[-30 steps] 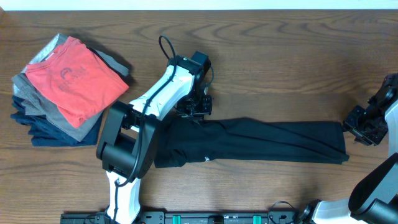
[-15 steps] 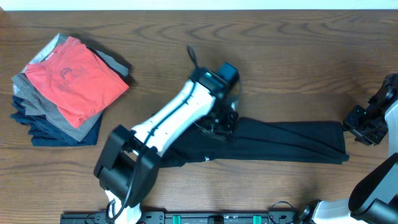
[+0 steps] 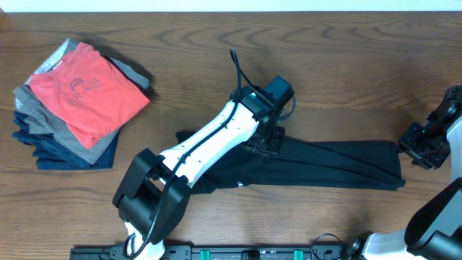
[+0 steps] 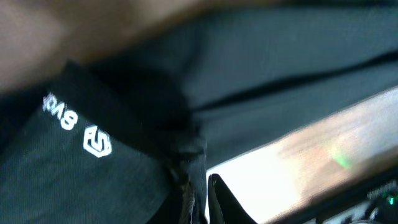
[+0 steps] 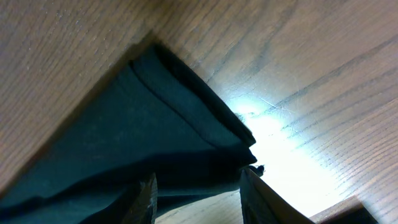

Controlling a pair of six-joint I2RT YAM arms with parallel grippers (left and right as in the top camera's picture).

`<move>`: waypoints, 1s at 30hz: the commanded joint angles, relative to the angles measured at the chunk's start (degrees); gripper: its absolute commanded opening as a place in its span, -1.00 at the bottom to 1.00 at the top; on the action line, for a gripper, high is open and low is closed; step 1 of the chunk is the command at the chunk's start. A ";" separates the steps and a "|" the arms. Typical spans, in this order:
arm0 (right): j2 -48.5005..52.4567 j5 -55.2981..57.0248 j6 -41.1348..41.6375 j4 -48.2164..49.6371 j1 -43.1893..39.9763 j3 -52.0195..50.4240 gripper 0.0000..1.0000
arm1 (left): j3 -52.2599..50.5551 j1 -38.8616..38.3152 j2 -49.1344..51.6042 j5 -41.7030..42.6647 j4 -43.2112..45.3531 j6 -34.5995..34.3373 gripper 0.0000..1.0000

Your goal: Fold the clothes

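Black trousers (image 3: 339, 163) laid long on wooden table (image 3: 325, 72). Left gripper (image 3: 266, 144) jaws nearly shut, empty, above them; right gripper (image 5: 198, 183) jaws spread, hem corner just ahead.

Your black garment (image 3: 339, 165): matt cloth, soft creases. Left wrist view gives you its fine knit texture, with white printed logo (image 4: 97, 142) flat on weave.
Table (image 3: 346, 79): brown wood, clear grain, smooth satin finish. Bright glare patch beside cloth corner in right wrist view.
Stack of folded clothes (image 3: 76, 101), far left: matt cloth, red on top, grey and navy beneath.
Left arm (image 3: 216, 137): white shell, smooth, plastic look, slight gloss. Its cable (image 3: 236, 68): black, matt.
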 commanded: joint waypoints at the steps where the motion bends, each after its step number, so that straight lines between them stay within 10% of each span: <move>1: -0.17 -0.17 -0.72 -0.07 -0.44 -0.33 -0.15 | -0.37 0.15 0.33 -0.55 0.17 -0.90 -0.75; 18: -0.17 -0.20 -0.68 0.15 -0.44 -0.35 -0.15 | -0.22 2.05 -10.71 -13.62 -11.65 -0.52 -0.70; 30: -0.17 -0.68 -0.68 -0.02 -0.44 -0.35 -0.15 | -8.57 0.96 0.11 -7.52 0.76 -3.41 -0.88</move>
